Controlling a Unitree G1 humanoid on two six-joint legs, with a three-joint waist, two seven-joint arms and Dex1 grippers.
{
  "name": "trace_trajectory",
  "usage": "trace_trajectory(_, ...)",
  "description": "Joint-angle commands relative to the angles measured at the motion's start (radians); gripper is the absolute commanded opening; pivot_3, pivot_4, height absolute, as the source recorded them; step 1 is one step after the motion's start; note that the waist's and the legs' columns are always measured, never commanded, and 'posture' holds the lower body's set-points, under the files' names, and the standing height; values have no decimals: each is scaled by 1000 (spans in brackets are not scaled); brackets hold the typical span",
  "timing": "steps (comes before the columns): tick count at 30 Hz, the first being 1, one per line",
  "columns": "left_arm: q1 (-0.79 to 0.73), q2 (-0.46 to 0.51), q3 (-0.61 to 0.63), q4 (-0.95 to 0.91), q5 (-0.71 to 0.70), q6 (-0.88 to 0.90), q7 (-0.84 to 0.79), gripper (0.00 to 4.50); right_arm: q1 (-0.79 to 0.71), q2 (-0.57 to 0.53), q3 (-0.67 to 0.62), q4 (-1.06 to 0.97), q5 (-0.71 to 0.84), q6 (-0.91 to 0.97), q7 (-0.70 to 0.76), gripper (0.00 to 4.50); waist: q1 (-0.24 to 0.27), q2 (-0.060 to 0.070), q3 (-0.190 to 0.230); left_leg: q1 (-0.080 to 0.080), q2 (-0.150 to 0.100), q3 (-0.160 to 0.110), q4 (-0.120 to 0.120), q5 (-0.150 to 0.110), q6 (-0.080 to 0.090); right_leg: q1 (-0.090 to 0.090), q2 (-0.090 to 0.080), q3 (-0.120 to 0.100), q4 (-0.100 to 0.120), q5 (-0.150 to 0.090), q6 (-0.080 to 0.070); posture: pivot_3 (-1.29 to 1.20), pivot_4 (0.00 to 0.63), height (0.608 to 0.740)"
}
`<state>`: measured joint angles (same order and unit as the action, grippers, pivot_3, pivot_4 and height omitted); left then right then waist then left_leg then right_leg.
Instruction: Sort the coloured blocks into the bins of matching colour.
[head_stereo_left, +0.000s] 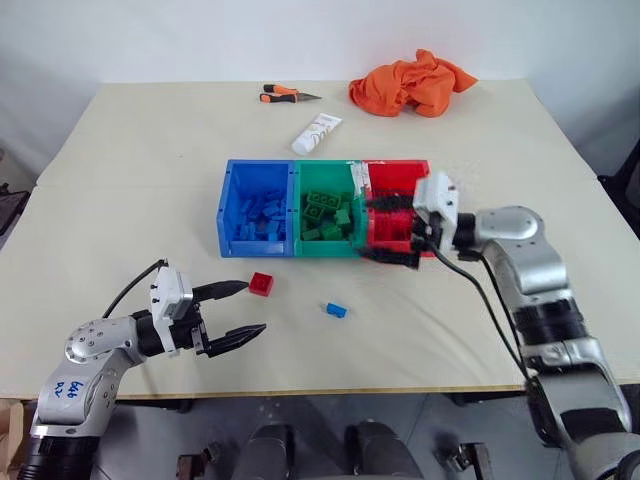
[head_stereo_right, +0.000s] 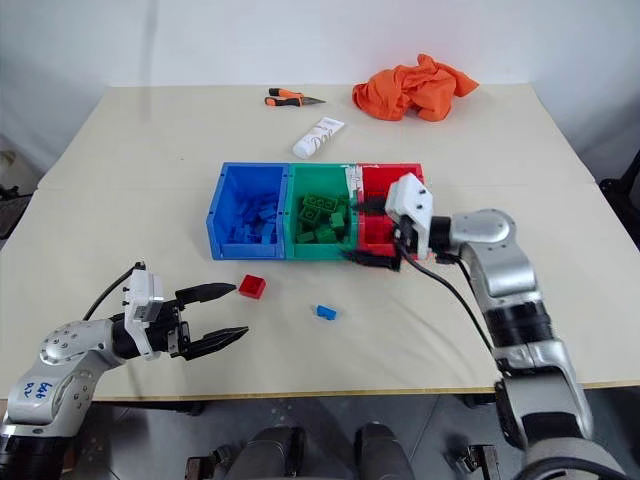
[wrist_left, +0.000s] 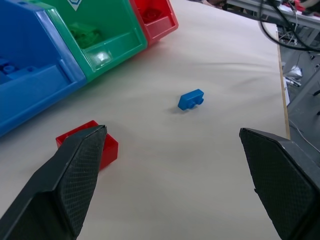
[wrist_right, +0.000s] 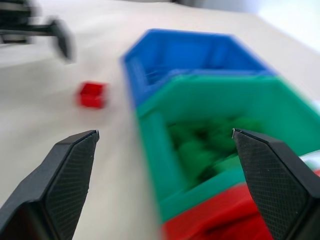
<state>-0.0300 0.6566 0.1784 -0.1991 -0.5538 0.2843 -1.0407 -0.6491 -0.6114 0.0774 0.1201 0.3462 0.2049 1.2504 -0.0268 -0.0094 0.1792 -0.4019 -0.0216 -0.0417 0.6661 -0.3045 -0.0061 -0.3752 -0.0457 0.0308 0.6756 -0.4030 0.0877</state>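
Head view: the right gripper (head_stereo_left: 392, 228), jaws wide and empty, hovers over the red bin (head_stereo_left: 392, 178); its fingers could catch the wall. Left wrist view: the left gripper (wrist_left: 172, 185) gapes wide beside the red block (wrist_left: 90, 145); it could nudge the block away, leaving the blue block (wrist_left: 191, 99) unsorted.

Table (head_stereo_left: 150, 170): pale beige top, its near edge running across the lower part of the head views. Cloth (head_stereo_left: 410, 84): orange, crumpled in a heap at the far side, right of centre. Tube (head_stereo_left: 316, 133): white, lying flat and slantwise near the middle of the far half, apart from the cloth. Pliers (head_stereo_left: 287, 95): orange-and-black handles, lying flat just beyond the tube, to the left of the cloth
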Motion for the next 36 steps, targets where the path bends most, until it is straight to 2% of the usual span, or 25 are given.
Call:
trace_trajectory(1, -18, 10, 5, 13, -5, -21, -28, 4500, 110, -105, -62, -159, 67, 63, 54, 4450, 0, 0, 0, 0, 0, 0, 0, 0, 0, 0, 0, 0, 0, 0, 0, 0, 150, 740)
trace_trajectory(4, -45, 29, 7, 62, 4, -29, -60, 4500, 284, -242, -111, -227, 59, 67, 104, 4450, 7, 0, 0, 0, 0, -1, -1, 0, 0, 0, 0, 0, -2, 0, 0, 0, 150, 740)
trace_trajectory(7, -53, 45, 14, 88, 11, -44, -81, 4500, 403, -325, -153, -258, 45, 55, 108, 4450, 1, 0, 0, 0, 0, 0, -1, 0, 1, 1, 0, 0, -3, 0, 0, 0, 150, 740)
trace_trajectory(10, -49, 56, 26, 97, 7, -49, -94, 4500, 499, -369, -200, -280, 49, 50, 98, 4450, -3, 0, 0, 0, 0, 1, 0, 0, 1, 1, 0, 1, -2, 0, 0, 0, 150, 740)
trace_trajectory(13, -41, 66, 30, 103, 11, -53, -102, 4500, 535, -371, -214, -304, 54, 60, 72, 4450, -4, 0, 0, 1, 0, 1, -1, 0, 1, 1, 1, 2, -2, 0, 0, 0, 150, 740)
trace_trajectory(17, -46, 67, 30, 104, 9, -53, -102, 4500, 492, -328, -154, -336, 37, 95, 12, 4450, -1, 0, 0, 2, 0, 1, 0, 1, 2, 2, 1, 2, -1, 0, 0, 0, 150, 740)
trace_trajectory(22, -28, 60, 34, 70, 4, -47, -88, 4500, 346, -180, 21, -321, -39, 104, -67, 4450, -3, 0, 0, 2, 0, 1, -1, 1, 1, 1, 1, 2, 0, 0, 0, 0, 150, 740)
trace_trajectory(27, 23, 60, 57, 27, -6, -41, -67, 4500, 238, -64, 141, -268, -122, 100, -129, 4450, -1, 0, 0, 1, 0, 1, -1, 2, 0, 0, 0, 2, 0, 0, 0, 0, 150, 740)
trace_trajectory(31, 56, 53, 64, -12, -11, -34, -46, 4500, 177, 6, 244, -200, -198, 65, -132, 4450, -1, 0, 0, 1, 0, 1, -1, 2, 0, 0, 0, 2, 0, 0, 0, 0, 150, 740)
trace_trajectory(35, 79, 44, 68, -45, -16, -26, -23, 4500, 139, 56, 288, -136, -243, 48, -147, 4450, -1, 0, 0, 1, 0, 0, 0, 2, 0, 0, 0, 1, 1, 0, 0, 0, 150, 740)
trace_trajectory(36, 86, 42, 68, -52, -16, -25, -18, 4500, 131, 63, 302, -120, -253, 42, -141, 4277, -1, 0, 0, 1, 0, 0, 0, 2, 0, 0, 0, 1, 1, 0, 0, 0, 150, 740)
